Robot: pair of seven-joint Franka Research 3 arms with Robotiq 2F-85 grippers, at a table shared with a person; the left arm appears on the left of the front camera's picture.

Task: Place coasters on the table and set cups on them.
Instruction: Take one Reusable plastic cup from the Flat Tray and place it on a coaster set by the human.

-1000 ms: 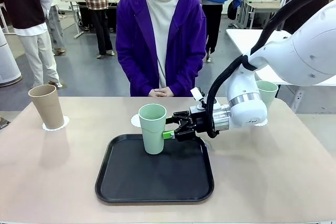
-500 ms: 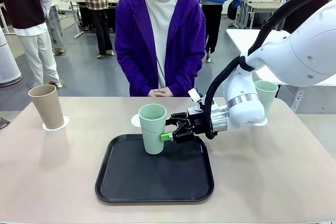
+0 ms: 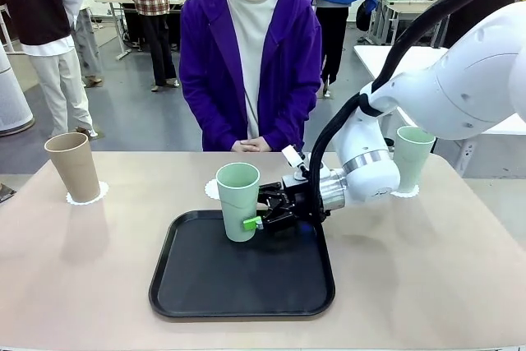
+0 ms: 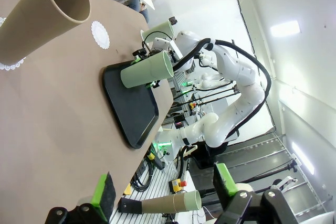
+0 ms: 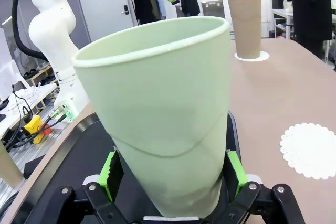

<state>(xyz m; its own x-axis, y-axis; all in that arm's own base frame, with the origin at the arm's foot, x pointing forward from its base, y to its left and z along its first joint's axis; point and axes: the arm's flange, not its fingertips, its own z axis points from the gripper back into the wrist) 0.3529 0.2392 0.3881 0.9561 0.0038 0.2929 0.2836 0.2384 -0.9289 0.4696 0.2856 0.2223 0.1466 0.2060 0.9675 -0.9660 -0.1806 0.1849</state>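
Observation:
A pale mint cup (image 3: 238,200) (image 5: 163,114) stands at the back of the black tray (image 3: 242,273). My right gripper (image 3: 253,222) (image 5: 173,174) is open around its lower part, one green pad on each side. A second mint cup (image 3: 412,158) stands on a coaster (image 3: 404,193) at the right of the table (image 3: 82,269). The tan cup (image 3: 72,166) (image 4: 42,17) stands on a coaster (image 3: 87,196) at the far left. A bare coaster (image 3: 211,189) (image 5: 310,150) lies just behind the tray. My left gripper (image 4: 163,192) is open in the air, with nothing between its fingers.
A person in a purple jacket stands at the far edge with clasped hands (image 3: 251,145). The tray's front half is bare. A white table (image 3: 386,59) stands behind at the right. Other people stand farther back.
My right gripper has slid left along the tray's back edge, and its fingers now reach around the mint cup. The cup has stayed where it was.

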